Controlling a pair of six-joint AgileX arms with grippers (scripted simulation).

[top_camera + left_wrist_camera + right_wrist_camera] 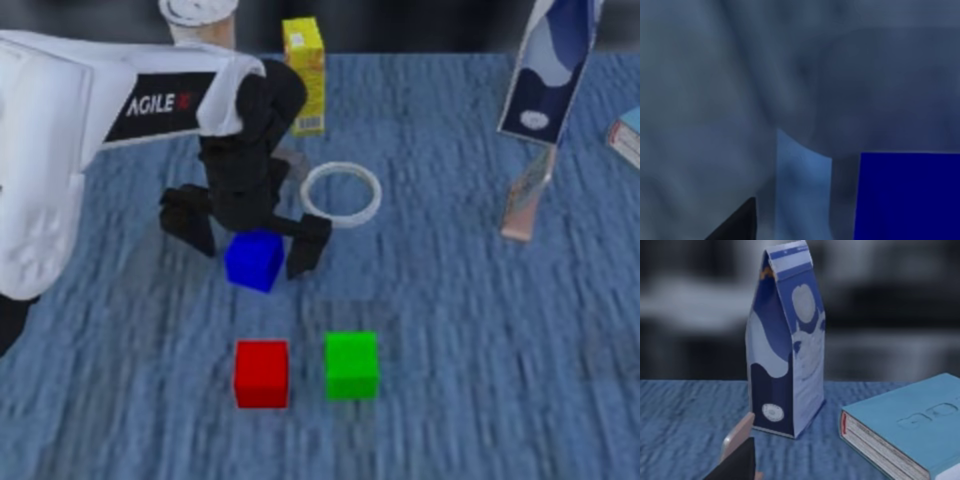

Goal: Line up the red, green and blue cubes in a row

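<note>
Blue cube sits on the blue tabletop left of centre, between the spread black fingers of the left gripper. One finger stands at the cube's left and the other at its right; the fingers are wide apart, and whether either one touches the cube cannot be told from above. The left arm reaches in from the top view's left edge, its white shell marked AGILE. In the left wrist view the cube fills the lower corner as a flat deep blue face, with one dark fingertip apart from it.

Nearer the front edge, the red cube and the green cube rest side by side, a small gap between them, red on the left. The blue cube lies behind the red one, well apart from both.

A white ring lies flat just right of the left gripper. A yellow carton stands upright at the back. A blue-and-white milk carton stands at the right rear, a teal book at the right edge. The right wrist view shows that carton and book close by, plus one dark fingertip; the state of the right fingers cannot be told.
</note>
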